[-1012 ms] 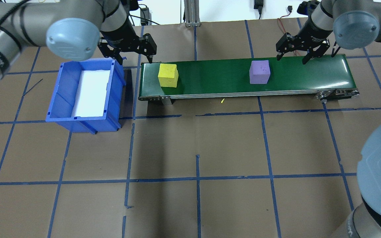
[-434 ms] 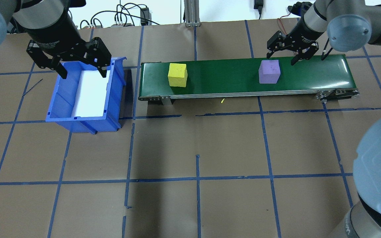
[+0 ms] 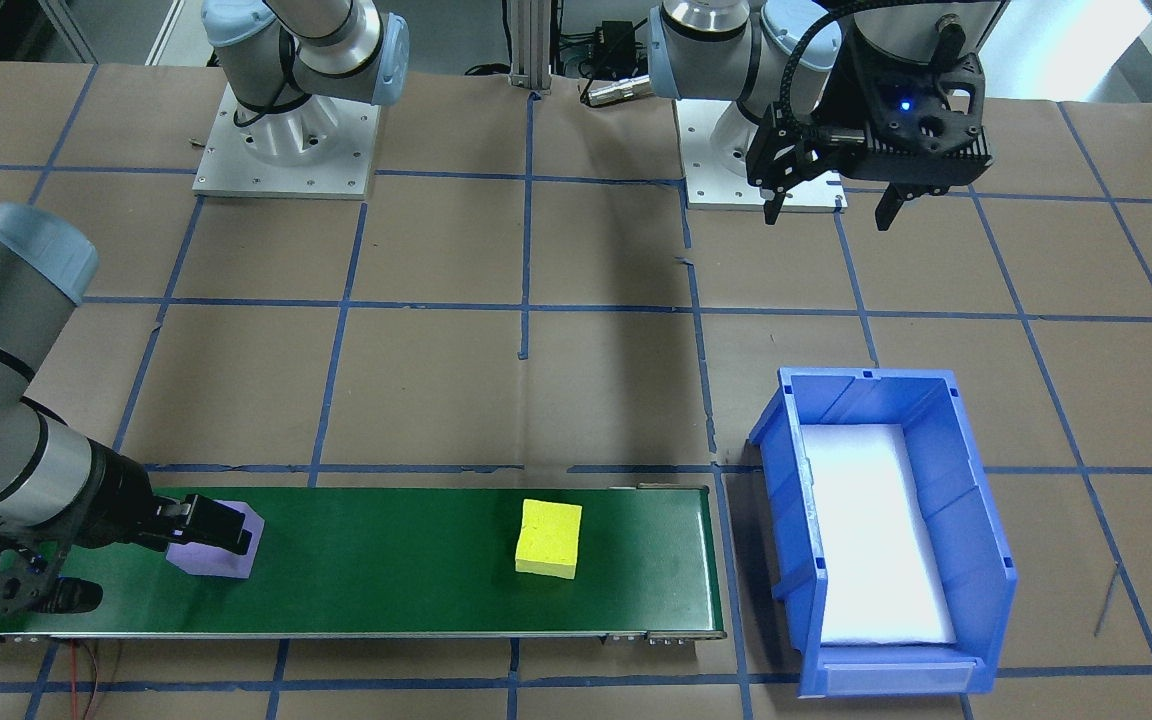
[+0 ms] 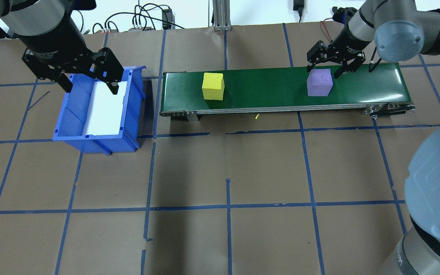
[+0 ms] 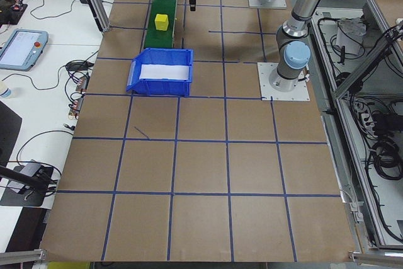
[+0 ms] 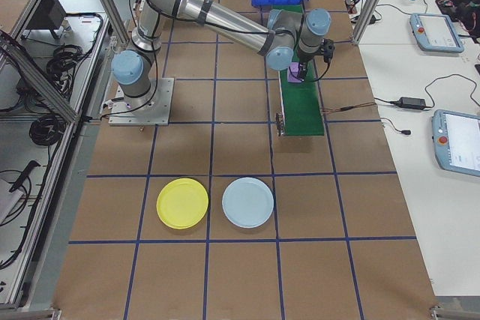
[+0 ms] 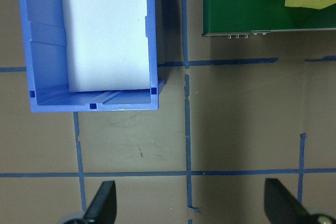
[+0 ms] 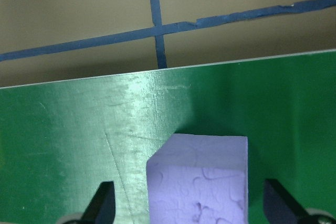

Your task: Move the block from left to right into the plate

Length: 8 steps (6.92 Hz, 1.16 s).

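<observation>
Two blocks ride a green conveyor belt (image 4: 266,88). The yellow block (image 4: 213,86) sits toward the belt's left end. The purple block (image 4: 320,86) is near the right end, and my right gripper (image 4: 322,72) straddles it, open. In the right wrist view the purple block (image 8: 199,182) has a gap to each finger (image 8: 105,203). My left gripper (image 4: 91,88) hangs open and empty high above the table beside the blue bin (image 4: 61,118). The yellow plate (image 6: 182,203) lies on the table far off the conveyor's right end.
A pale blue plate (image 6: 248,202) lies next to the yellow one. The blue bin (image 3: 986,520) holds a white pad and stands just off the belt's left end. Brown paper with blue tape lines covers the table.
The left gripper swung from the belt's left end to high above the table beside the bin. Both blocks moved right along the belt. The right gripper came down around the purple block.
</observation>
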{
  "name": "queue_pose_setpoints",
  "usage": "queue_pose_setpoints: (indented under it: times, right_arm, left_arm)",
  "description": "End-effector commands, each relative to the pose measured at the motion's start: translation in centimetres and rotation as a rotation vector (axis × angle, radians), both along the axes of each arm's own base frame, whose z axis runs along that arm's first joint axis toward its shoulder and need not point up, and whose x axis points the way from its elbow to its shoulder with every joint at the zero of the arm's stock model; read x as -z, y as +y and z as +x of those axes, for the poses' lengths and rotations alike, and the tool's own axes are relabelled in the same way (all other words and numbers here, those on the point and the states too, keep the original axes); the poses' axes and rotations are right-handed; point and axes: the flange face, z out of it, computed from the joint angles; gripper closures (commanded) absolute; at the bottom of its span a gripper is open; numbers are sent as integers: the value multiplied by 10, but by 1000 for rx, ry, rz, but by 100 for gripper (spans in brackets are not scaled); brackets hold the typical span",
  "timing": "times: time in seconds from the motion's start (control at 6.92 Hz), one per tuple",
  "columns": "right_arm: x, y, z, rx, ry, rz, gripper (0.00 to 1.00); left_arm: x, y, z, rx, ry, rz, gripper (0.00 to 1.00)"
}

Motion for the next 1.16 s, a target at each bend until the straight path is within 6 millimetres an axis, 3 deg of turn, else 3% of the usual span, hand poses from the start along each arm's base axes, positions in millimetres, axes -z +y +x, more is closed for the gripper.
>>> queue_pose_setpoints:
  times: [0.0, 0.43, 0.72, 0.87, 1.01]
  right_arm:
    - [19, 0, -3, -41, 19, 24, 0]
    - [30, 1, -11, -83, 83, 44, 3]
    - [24, 2, -24, -90, 180, 53, 49]
    - [17, 1, -31, -83, 213, 49, 61]
    - [8, 3, -60, -81, 268, 47, 68]
  left_arm:
    - [-5, -5, 19, -2, -2, -26, 0]
    - [-3, -2, 17, -8, 0, -23, 0]
    - [-3, -2, 18, -8, 2, -23, 0]
    - [-3, -1, 16, -6, 2, -23, 0]
    - [-1, -2, 15, -5, 3, -22, 0]
